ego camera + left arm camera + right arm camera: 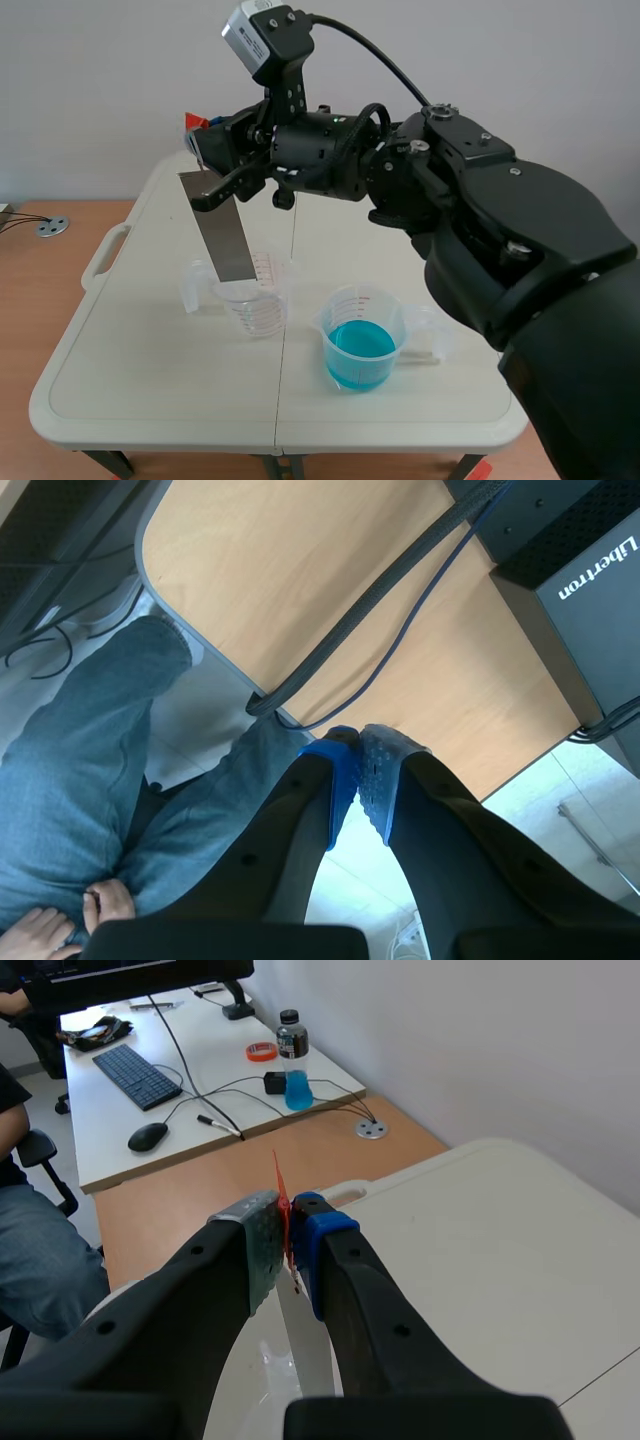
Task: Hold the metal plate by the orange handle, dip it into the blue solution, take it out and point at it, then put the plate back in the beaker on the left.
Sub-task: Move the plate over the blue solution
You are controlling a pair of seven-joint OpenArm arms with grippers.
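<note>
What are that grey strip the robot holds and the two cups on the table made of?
The plate looks like bare metal: thin, flat, dull grey with a faint sheen. The empty beaker and the beaker of blue liquid seem clear plastic: see-through walls, printed scales, moulded handles; glass is possible.

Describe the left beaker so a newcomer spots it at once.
On the white table, two handled plastic beakers stand mid-table. It is the left beaker, below the held metal plate: clear, no liquid visible, while the right beaker holds blue solution.
</note>
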